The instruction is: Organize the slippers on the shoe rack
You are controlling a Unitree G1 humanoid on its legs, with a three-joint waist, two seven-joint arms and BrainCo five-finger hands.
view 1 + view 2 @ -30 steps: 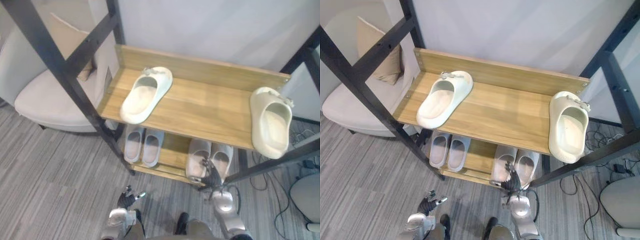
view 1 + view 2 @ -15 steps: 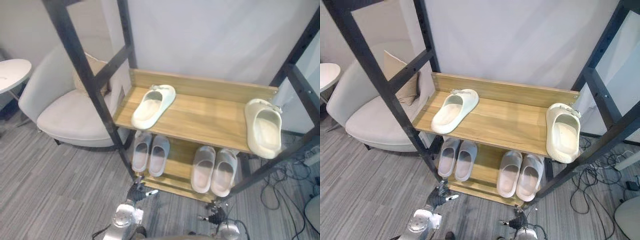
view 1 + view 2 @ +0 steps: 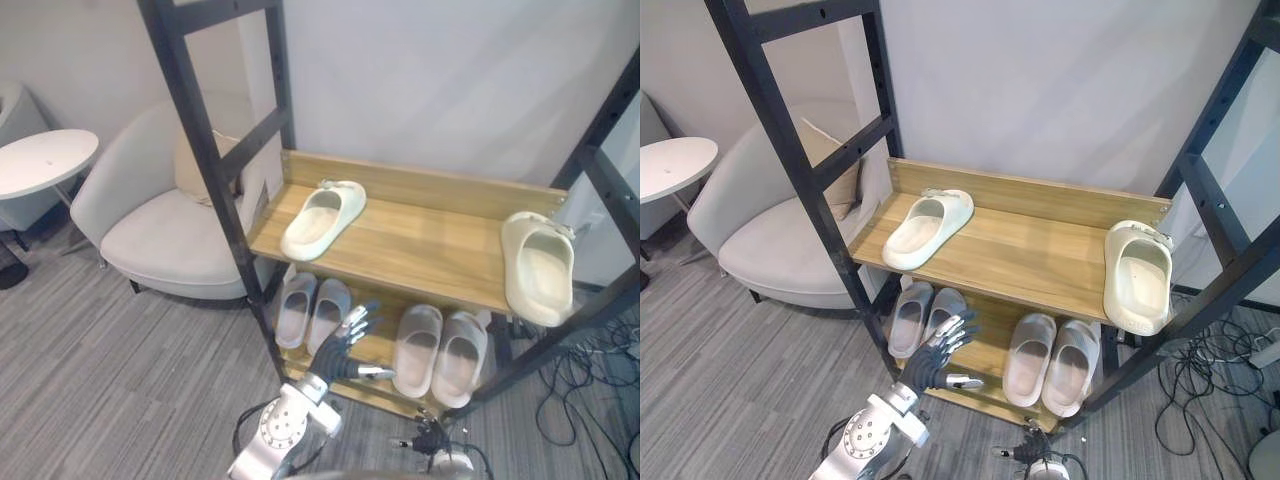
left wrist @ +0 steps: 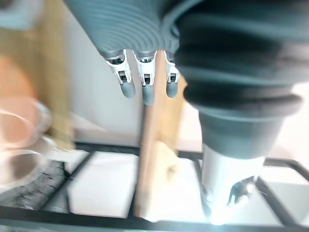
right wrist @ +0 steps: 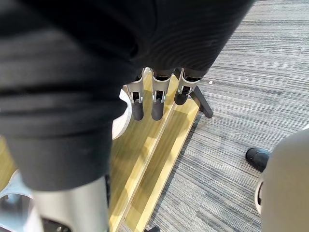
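Observation:
The wooden rack's upper shelf (image 3: 420,235) carries two cream slippers far apart: one at the left (image 3: 322,218), toe toward the back, and one at the right end (image 3: 540,268) overhanging the front edge. On the lower shelf (image 3: 975,355) stand a pale grey pair at the left (image 3: 312,310) and a second pair at the right (image 3: 440,348). My left hand (image 3: 345,343) is raised in front of the lower shelf between the pairs, open with fingers (image 4: 142,87) spread, holding nothing. My right hand (image 3: 1032,450) hangs low near the floor, its fingers (image 5: 155,104) relaxed over the rack's bottom edge.
Black metal posts (image 3: 215,180) frame the rack on both sides. A white armchair (image 3: 165,225) with a cushion stands to its left, and a round white table (image 3: 45,160) sits farther left. Cables (image 3: 600,365) lie on the grey floor at the right.
The camera has pulled back and the whole view shifted. My left hand has risen from near the floor to the front of the lower shelf, fingers spread. The slippers have not moved.

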